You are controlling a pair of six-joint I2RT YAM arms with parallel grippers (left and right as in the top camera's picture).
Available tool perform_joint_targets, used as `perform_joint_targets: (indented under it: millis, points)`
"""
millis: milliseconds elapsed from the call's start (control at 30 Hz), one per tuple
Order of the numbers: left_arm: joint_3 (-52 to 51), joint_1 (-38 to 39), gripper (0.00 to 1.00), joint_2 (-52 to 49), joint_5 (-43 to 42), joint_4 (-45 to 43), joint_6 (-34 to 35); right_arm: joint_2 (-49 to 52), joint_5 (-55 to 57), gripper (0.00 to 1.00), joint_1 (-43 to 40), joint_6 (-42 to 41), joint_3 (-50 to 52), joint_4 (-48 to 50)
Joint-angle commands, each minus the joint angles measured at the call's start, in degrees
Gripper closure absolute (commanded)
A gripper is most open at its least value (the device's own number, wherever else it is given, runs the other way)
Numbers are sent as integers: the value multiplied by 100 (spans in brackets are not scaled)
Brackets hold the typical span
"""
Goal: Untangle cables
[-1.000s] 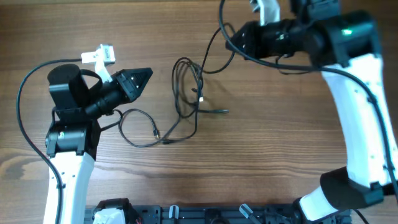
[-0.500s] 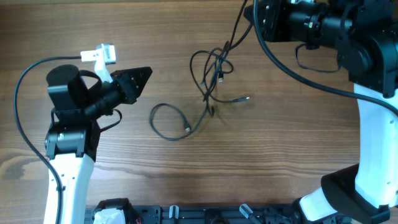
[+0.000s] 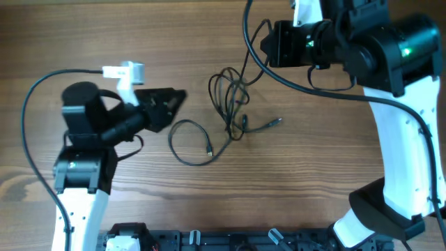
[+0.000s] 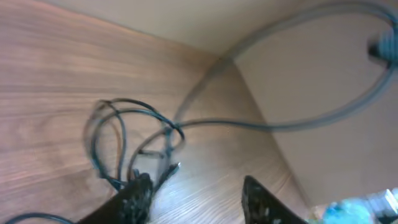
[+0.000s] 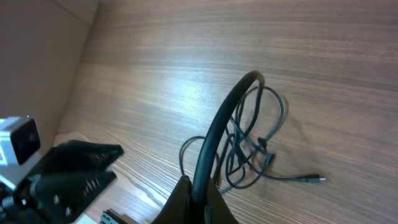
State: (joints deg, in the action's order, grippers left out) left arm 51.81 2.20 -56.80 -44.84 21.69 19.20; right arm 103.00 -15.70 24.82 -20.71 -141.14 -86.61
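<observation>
My left gripper (image 3: 178, 98) is spread open, and the cables (image 3: 228, 115) lie just in front of it, stretching away from me toward the right arm (image 3: 390, 90).

The left arm (image 3: 78, 202) has a white lower shell and round black joints, a white camera block (image 3: 124, 72) at the wrist and a black tapered left pincer (image 3: 178, 103), with a thick black lead (image 3: 26, 118) looping alongside. The right arm (image 3: 411, 153) is likewise white with black joints, where small green lights (image 3: 406, 51) glow
</observation>
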Motion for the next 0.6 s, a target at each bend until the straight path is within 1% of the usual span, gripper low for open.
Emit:
perform_joint_targets:
  millis: [0, 67, 200, 333, 367, 467, 567]
  points:
    - [37, 640, 42, -225, 446, -20, -223, 42, 105, 95, 13, 118, -87, -11]
    - [37, 935, 39, -435, 444, -20, -238, 42, 105, 96, 13, 118, -87, -26]
    - [37, 1408, 35, -953, 588, -251, -1032, 42, 37, 96, 13, 116, -87, -37]
    - [37, 1639, 34, -1499, 1036, -890, -1412, 42, 20, 96, 13, 116, -87, -87]
    - [37, 1685, 33, -1742, 1045, -1259, -1652, 42, 20, 96, 13, 118, -87, -118]
    - [37, 1766, 30, -2146, 1043, -1856, -2052, 42, 20, 96, 13, 122, -87, -153]
    - [37, 1928, 26, -2511, 1045, -2369, -2225, 42, 22, 95, 13, 122, -87, -160]
